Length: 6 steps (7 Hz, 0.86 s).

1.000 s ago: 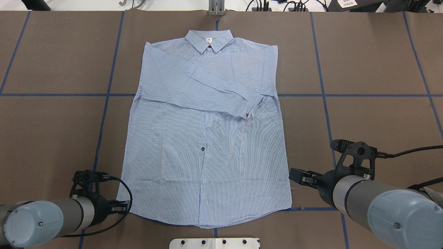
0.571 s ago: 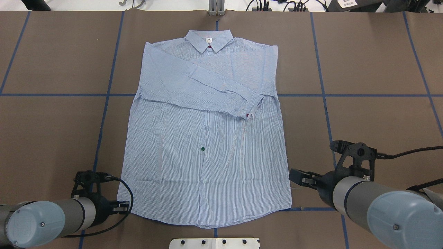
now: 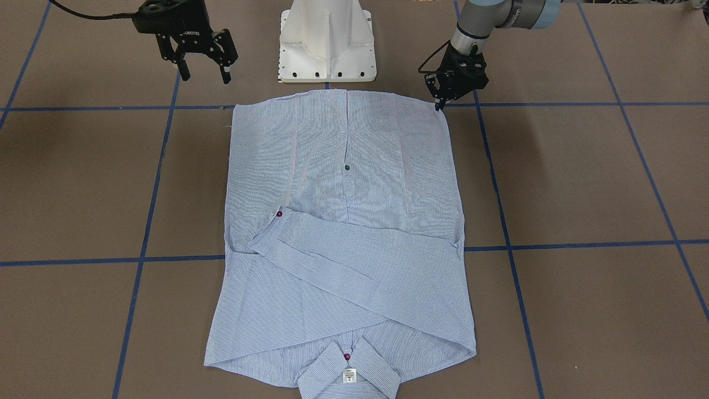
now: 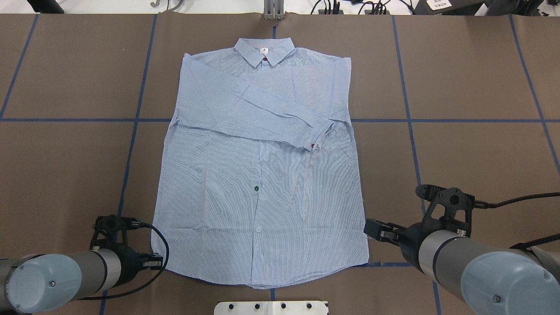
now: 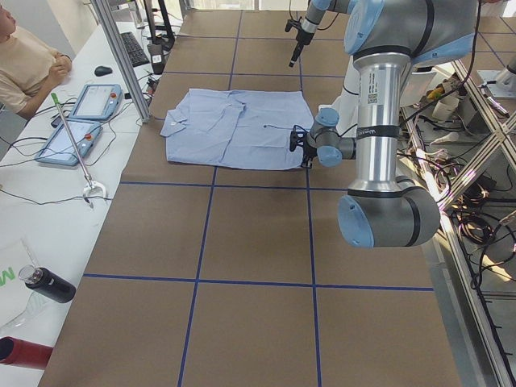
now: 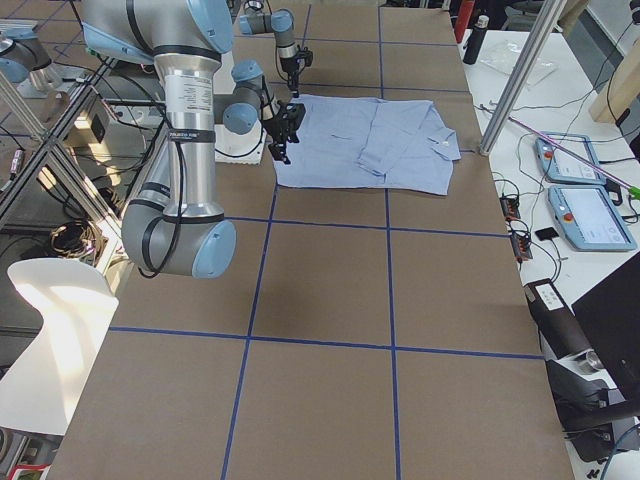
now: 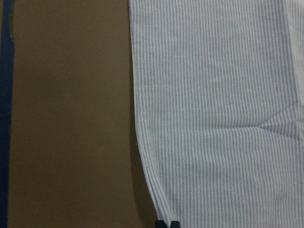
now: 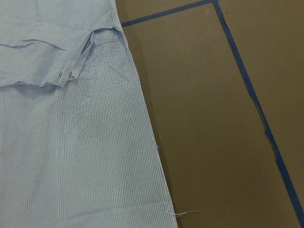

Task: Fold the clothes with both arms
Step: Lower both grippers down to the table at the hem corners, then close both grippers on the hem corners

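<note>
brown table (image 4: 459, 78) holds my shirt (image 4: 262, 175) flat between my arms. my left gripper (image 3: 440, 101) pinches one bottom corner, fingers together. my right gripper (image 3: 205, 75) has its fingers apart, so i should grab the other corner low, then lift both evenly.

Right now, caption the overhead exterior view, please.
Blue striped shirt lies flat; black left gripper pinches its hem corner, right gripper open.
</note>
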### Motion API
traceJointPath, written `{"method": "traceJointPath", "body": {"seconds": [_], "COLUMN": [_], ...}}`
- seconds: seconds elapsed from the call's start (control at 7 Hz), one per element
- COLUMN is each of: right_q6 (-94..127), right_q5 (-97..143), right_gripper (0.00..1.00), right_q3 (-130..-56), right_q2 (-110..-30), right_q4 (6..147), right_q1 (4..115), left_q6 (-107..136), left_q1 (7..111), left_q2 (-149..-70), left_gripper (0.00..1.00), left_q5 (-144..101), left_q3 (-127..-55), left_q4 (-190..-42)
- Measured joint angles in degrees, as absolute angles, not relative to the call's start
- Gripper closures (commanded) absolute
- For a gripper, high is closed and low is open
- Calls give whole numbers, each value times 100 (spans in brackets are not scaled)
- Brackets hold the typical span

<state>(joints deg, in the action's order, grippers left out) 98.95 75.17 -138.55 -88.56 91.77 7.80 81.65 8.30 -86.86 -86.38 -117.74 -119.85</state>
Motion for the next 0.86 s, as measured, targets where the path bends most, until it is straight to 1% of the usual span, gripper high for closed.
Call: {"method": "traceJointPath", "body": {"seconds": [0.29,0.57,0.71,0.86], "right_q6": [10156,10215,10222,10240], "right_q5": [7256,7141,7007,6784], "right_gripper": [0,0,4,20], "right_q3": [-13833,-13536,-13276,-12945], "right_q2": [-8889,-9101,-9303,-9470], "right_q4": [9115,8469,7936,7348], "right_q1": [541,438,351,216], "left_q6": [8165,8165,8165,8165], "left_q1": [830,827,827,824], "left_q2": [-8718,-8768,-8776,-8778], "left_gripper": [100,100,100,100], "left_q5": [-8639,-8620,-8557,-8476], "left_q3": [-11793,-11801,-11809,-11820], "left_q4": [-11990,-11996,-11999,-12005]}}
